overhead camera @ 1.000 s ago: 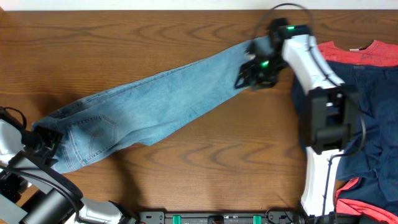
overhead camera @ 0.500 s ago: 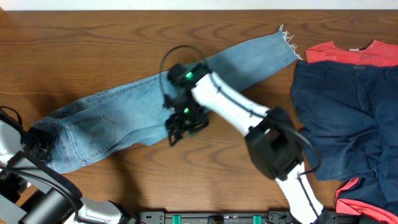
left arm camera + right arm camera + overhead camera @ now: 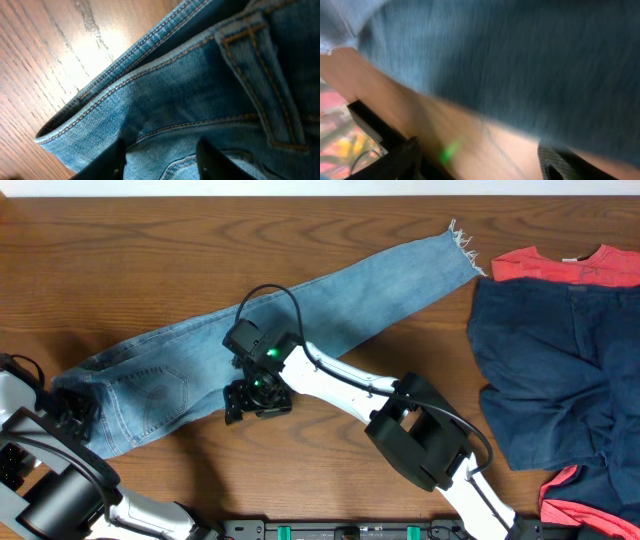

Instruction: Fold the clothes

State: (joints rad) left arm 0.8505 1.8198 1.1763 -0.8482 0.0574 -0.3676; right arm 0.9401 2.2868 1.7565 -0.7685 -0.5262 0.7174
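Observation:
Light-blue jeans (image 3: 300, 315) lie flat and slanted across the table, waist at lower left, frayed hem at upper right. My left gripper (image 3: 72, 408) sits at the waist end. In the left wrist view its fingers (image 3: 116, 161) stand apart on either side of the denim (image 3: 200, 85) by the waistband, so the left gripper (image 3: 162, 162) is open. My right gripper (image 3: 250, 402) hovers at the lower edge of the jeans near the seat. In the blurred right wrist view the right gripper (image 3: 482, 162) is open over bare wood, the jeans (image 3: 520, 60) just beyond it.
A dark navy garment (image 3: 545, 370) is spread at the right, over a coral-red T-shirt (image 3: 560, 265) that shows above and below it. The right arm (image 3: 400, 415) stretches low across the table (image 3: 150, 240) from the front edge.
The right arm left the jeans' hem at the upper right and swept left to the seat area; the hem now lies uncovered. The left gripper stayed at the waist.

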